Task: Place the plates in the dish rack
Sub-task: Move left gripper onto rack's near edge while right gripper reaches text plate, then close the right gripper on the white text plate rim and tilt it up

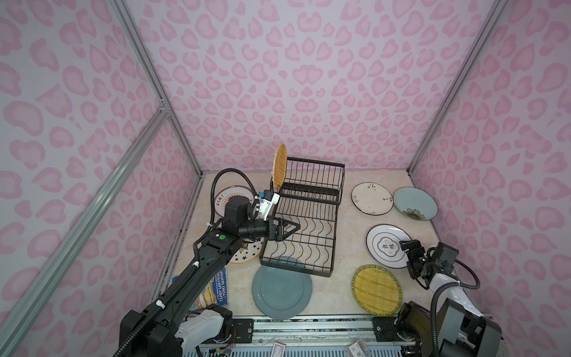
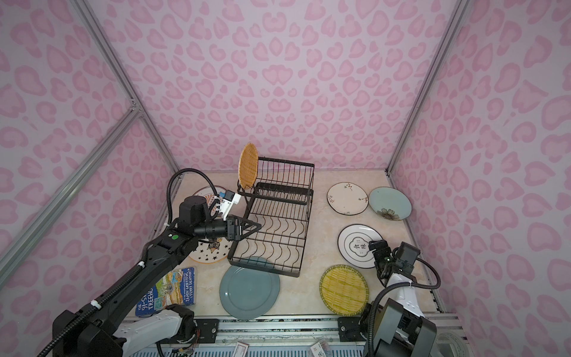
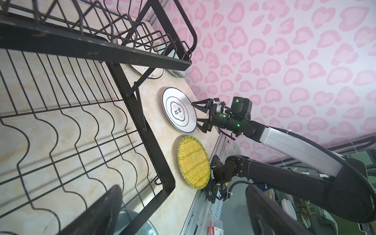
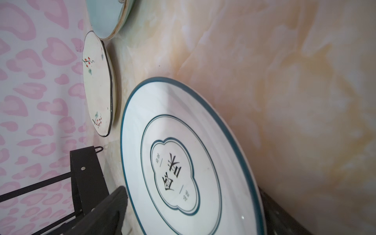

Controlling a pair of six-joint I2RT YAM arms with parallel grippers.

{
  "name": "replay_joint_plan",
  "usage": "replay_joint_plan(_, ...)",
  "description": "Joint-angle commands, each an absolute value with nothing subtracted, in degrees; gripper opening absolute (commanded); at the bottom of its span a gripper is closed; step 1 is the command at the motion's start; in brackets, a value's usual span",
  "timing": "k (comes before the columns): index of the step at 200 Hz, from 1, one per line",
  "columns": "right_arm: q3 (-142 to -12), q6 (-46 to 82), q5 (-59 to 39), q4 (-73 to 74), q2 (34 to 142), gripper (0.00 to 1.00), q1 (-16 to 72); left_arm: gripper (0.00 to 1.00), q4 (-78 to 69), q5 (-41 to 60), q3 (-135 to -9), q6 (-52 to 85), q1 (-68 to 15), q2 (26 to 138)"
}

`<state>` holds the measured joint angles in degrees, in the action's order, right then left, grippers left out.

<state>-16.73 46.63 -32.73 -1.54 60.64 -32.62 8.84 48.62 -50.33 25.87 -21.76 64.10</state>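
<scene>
Far left on the marbled beige tabletop (image 1: pixel 335 247), a white round plate with an orange sunburst rim (image 1: pixel 221 195) and a white round plate dotted with black stars (image 1: pixel 245 255) lie flat, partly under the left arm (image 1: pixel 197 269), a blue-covered book (image 2: pixel 170 290) nearer. The left gripper (image 1: pixel 293 228) hovers empty over the left edge of the black wire dish rack (image 1: pixel 309 216), fingers (image 3: pixel 101 207) spread wide, apparently kept clear of the slots. One plate is loaded: an orange woven-look round plate (image 1: pixel 280 168) stands on edge at the far left end of the raised tier, propped by the wires. A teal-grey round plate (image 1: pixel 281 289) lies flat, its far rim under the rack's near end. To the right, a white round plate painted with sprigs (image 1: pixel 372 198) and a pale blue round plate with a flower (image 1: pixel 415 204) lie far, a yellow woven-look round plate (image 1: pixel 377 290) near. Between them the right gripper (image 3: pixel 195 112), turned sideways, straddles the right rim of a white round plate with dark rings (image 1: pixel 384 244), fingers (image 4: pixel 105 211) apart either side of the rim, likely poised to pinch it for lifting
</scene>
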Motion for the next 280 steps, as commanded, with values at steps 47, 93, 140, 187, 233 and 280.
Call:
replay_joint_plan(47, -15.4, 49.57, -36.46, 6.8, 67.95, 0.84, -26.25, 0.97, 6.55, 49.43, -50.89, 25.86, -21.81, 64.34)
replay_joint_plan(93, -14.95, 53.27, -37.1, 16.79, 75.59, 0.73, -22.11, 0.97, 7.03, 48.69, -50.87, 25.49, -21.8, 64.18)
replay_joint_plan(140, -14.9, 54.76, -35.58, 18.87, 78.79, 0.58, -21.62, 0.97, 7.41, 48.4, -51.06, 25.14, -21.8, 63.99)
replay_joint_plan(187, -16.48, 53.37, -34.17, 16.26, 79.78, 0.42, -20.94, 0.97, 7.73, 47.6, -51.14, 24.53, -21.8, 63.51)
replay_joint_plan(233, -17.05, 53.44, -34.1, 16.63, 80.77, 0.28, -20.22, 0.97, 8.43, 46.54, -51.33, 23.88, -21.8, 62.62)
replay_joint_plan(280, -17.03, 53.35, -33.94, 16.0, 80.05, 0.15, -19.86, 0.97, 8.73, 44.49, -51.13, 23.36, -21.8, 61.26)
